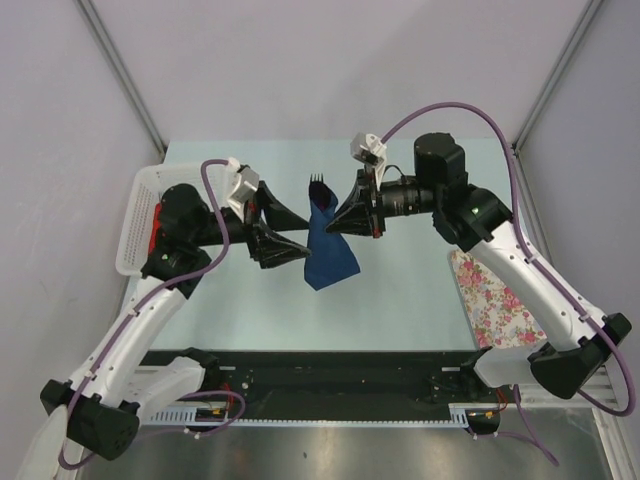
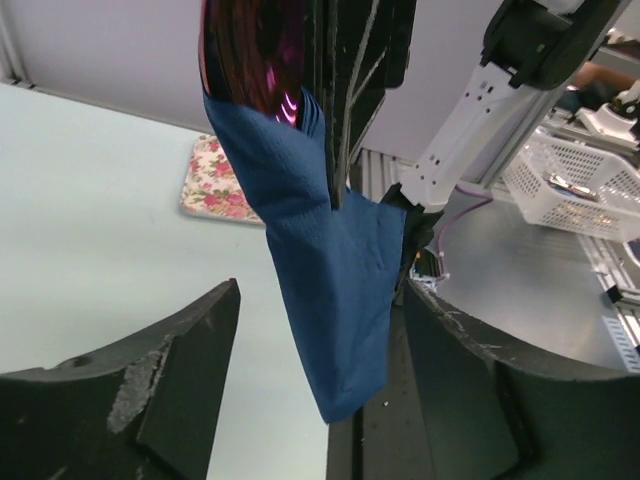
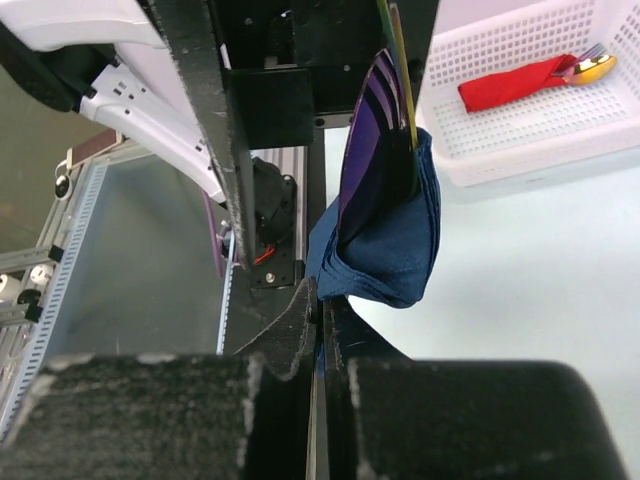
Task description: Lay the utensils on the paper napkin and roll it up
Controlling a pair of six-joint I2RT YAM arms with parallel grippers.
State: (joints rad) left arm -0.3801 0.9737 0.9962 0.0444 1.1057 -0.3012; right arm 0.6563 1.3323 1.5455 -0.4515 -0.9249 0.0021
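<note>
Right gripper [image 1: 343, 218], seen from the top camera, is pinching the upper part of the paper napkin [image 1: 332, 250]. This is a thin, matte navy sheet wrapped into a loose, flattened cone. Dark fork tines of the utensils [image 1: 316, 183] are poking out of its top. The right arm is reaching in from the right with its wrist turned sideways. The left gripper [image 1: 300, 240] is facing it from the left, with its black wedge-shaped fingers spread beside the bundle. Both are hovering over the pale, smooth table [image 1: 400, 300], between a white basket [image 1: 135, 225] and a floral cloth [image 1: 495, 295].

From the left wrist, the left gripper [image 2: 322, 300] is standing wide open, and its scuffed black fingers are touching nothing. The paper napkin [image 2: 335, 270] is hanging between and beyond them, creased and slightly crumpled. A glossy, iridescent purple end of the utensils [image 2: 255, 50] is showing at its top. The right arm's black fingers [image 2: 365, 60] are clamping the fold from above. The floral cloth [image 2: 215, 180] is lying on the table behind.

From the right wrist, the right gripper [image 3: 320, 320] is closed tight, nipping an edge of the paper napkin [image 3: 395, 250]. The napkin is cupping the curved, shiny violet-green utensils [image 3: 365, 140]. Behind them, the perforated white basket [image 3: 540, 130] is holding a red object [image 3: 505, 85].
</note>
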